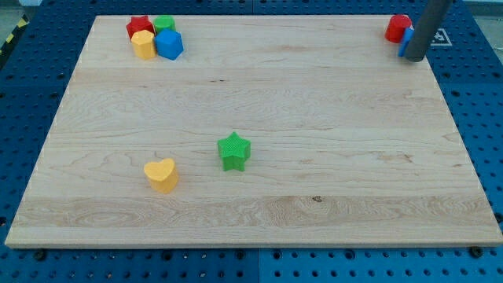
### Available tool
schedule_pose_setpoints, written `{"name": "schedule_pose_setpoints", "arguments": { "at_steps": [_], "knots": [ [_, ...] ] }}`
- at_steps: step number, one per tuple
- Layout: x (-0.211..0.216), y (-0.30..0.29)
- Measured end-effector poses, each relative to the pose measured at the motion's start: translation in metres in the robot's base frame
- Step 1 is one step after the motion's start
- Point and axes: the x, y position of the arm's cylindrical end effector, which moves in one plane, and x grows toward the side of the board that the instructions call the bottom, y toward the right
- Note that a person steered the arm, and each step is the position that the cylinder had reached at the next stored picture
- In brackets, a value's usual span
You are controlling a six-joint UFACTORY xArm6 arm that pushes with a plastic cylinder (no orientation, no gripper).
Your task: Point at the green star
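Camera view: tip (pixel 416 59) far from green star (pixel 234 151).

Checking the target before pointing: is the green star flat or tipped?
Flat: the green star shows its full star-shaped top face, alone mid-board. My tip is far off.

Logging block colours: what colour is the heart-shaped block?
Yellow-orange; the heart-shaped block shows in the camera view.

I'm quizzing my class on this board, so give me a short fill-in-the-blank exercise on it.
1. The green star lies to the view's ____ of the yellow heart.
2. My tip is near the board's top ____ corner.
3. Beside my tip sits a ____ block and a blue one.

Missing: right; right; red
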Motion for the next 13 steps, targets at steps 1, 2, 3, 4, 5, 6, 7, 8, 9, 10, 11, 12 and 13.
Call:
{"name": "schedule_pose_setpoints", "arguments": {
  "at_steps": [1,2,3,4,5,6,7,8,9,10,11,12,13],
  "knots": [
    [0.000,-0.002],
    [0.006,0.001],
    [0.035,-0.001],
    [0.069,-0.005],
    [0.104,-0.015],
    [0.111,-0.016],
    [0.120,-0.018],
    [0.142,-0.038],
    [0.153,-0.064],
    [0.158,-0.084],
    [0.165,-0.098],
    [0.190,-0.117],
    [0.224,-0.135]
  ]
}}
